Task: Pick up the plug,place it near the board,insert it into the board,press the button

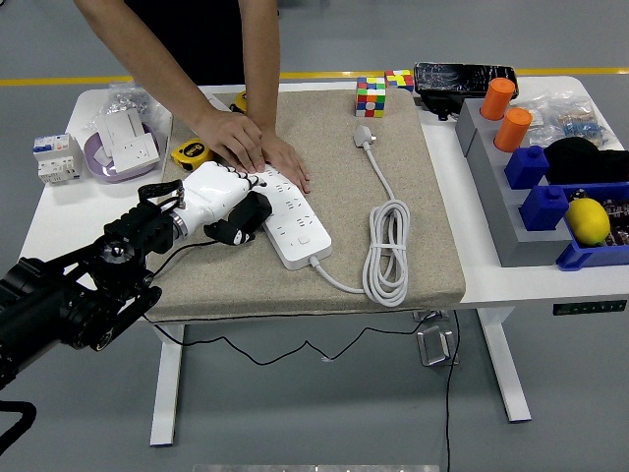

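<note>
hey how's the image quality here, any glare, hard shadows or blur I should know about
Head view: lighting is even and diffuse, with only soft shadows under the white table and beside the coiled white cable. No strong glare on the white power strip. Focus is sharp across the beige mat; the robot's white left hand shows no motion blur.

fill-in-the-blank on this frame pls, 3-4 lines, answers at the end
1. The robot's left hand holds a black plug against the white ____ .
2. A person's two hands press down on the strip's ____ end.
3. The strip's own white plug lies unplugged on the beige ____ .
4. The yellow lemon sits in a ____ bin.

Answers: power strip; far; mat; blue
</note>
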You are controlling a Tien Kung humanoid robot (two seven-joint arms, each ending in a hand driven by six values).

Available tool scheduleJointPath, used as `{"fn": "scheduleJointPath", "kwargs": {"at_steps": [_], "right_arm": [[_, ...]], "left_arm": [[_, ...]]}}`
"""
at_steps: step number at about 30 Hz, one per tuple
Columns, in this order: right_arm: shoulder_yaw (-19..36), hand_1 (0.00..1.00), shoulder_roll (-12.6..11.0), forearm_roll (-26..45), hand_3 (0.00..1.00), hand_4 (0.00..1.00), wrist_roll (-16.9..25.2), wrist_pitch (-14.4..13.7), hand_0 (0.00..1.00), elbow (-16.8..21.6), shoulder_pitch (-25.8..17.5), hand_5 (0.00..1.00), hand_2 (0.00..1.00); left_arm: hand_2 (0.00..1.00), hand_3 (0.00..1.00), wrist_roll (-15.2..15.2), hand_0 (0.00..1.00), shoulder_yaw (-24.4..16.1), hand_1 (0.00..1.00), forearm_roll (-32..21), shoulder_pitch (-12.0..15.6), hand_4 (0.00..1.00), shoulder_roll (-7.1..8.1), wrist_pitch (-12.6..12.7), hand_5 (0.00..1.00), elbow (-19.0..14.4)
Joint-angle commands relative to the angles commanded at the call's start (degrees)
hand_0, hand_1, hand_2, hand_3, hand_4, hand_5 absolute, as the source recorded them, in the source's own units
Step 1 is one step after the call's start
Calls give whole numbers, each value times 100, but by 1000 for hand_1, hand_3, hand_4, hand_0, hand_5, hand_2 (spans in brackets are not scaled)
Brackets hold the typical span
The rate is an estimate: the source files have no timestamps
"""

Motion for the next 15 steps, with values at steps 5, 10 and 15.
{"fn": "scheduleJointPath", "kwargs": {"at_steps": [5, 10, 15], "right_arm": [[0, 918, -2, -2, 838, 998, -1, -1, 965, 1, 2, 989, 840], [-2, 918, -8, 0, 838, 998, 0, -1, 963, 2, -2, 990, 840], [-4, 918, -6, -2, 838, 998, -2, 0, 960, 4, -13, 990, 839]], "left_arm": [[783, 910, -21, 537, -25, 736, 0, 5, 998, 5, -25, 490, 16], [792, 926, -26, 540, -79, 741, 0, 17, 998, 9, -28, 503, 14], [805, 940, -39, 552, -178, 749, -12, 38, 998, 28, -55, 532, -23]]}}
